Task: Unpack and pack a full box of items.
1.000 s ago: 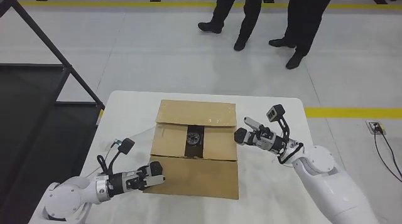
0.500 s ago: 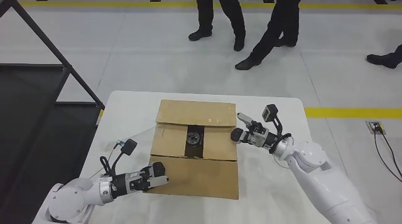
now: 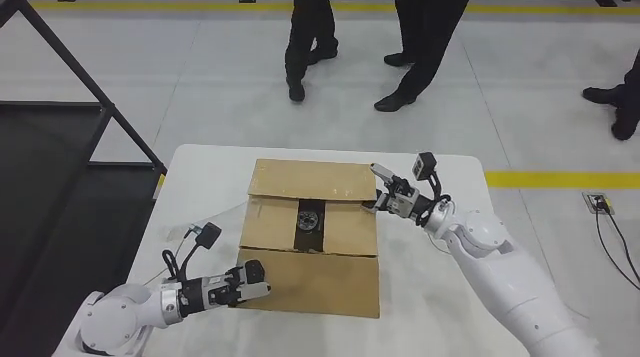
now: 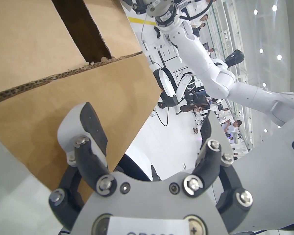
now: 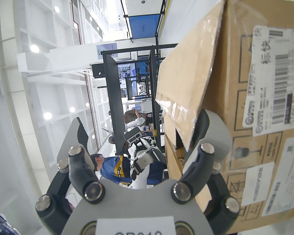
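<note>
Lower left in the top view, the left tool [image 3: 255,284] sits with fingers [image 4: 88,123] apart at the near-left corner of the brown cardboard box [image 3: 312,182]. The box stands mid-frame on the white worktop [image 3: 200,182], its top flaps [image 3: 320,282] leaving a dark slot between them. Right of centre, the right tool [image 3: 379,193] is spread open too, one finger just beside the far flap's corner.

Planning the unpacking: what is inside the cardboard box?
Through the gap between its flaps, one dark round item shows in the cardboard box. The flaps cover everything else inside.
</note>
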Motion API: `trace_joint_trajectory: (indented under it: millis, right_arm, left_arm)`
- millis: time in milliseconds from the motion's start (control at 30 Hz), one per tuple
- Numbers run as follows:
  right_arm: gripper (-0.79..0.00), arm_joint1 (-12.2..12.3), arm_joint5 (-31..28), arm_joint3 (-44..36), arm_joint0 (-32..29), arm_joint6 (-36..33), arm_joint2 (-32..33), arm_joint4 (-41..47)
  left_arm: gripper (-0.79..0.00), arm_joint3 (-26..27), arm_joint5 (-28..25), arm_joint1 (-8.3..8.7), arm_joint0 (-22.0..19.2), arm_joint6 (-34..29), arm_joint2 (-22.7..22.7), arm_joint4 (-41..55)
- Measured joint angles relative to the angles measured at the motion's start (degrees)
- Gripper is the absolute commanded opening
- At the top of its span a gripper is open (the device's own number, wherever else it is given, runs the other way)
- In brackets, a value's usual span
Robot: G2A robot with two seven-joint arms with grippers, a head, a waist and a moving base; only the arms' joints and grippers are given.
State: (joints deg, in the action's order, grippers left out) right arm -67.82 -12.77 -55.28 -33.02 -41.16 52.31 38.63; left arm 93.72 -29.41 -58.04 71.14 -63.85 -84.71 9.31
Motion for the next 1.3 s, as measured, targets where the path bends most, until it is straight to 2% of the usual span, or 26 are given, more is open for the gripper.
trace_joint_trajectory:
  millis: [500,967,1067,1300]
  right_arm:
    - [0.000,-3.82,-6.70,5.26,6.53,7.37,-2.08,-3.20]
    - [0.000,-3.95,-5.78,5.08,6.39,8.80,-1.93,-3.60]
    - [0.000,-4.63,-5.38,4.88,7.04,12.19,-1.83,-3.57]
    - [0.000,-7.33,-4.59,11.51,12.03,16.13,-3.90,-5.27]
  left_arm:
    - [0.000,-0.95,-0.61,0.58,-0.16,0.93,0.80,1.21]
    - [0.000,-0.86,-0.39,0.68,-0.38,1.50,1.10,0.97]
    - [0.000,0.34,0.30,0.74,0.12,2.64,1.42,-0.03]
    - [0.000,0.81,0.45,1.03,1.07,3.39,1.59,-0.47]
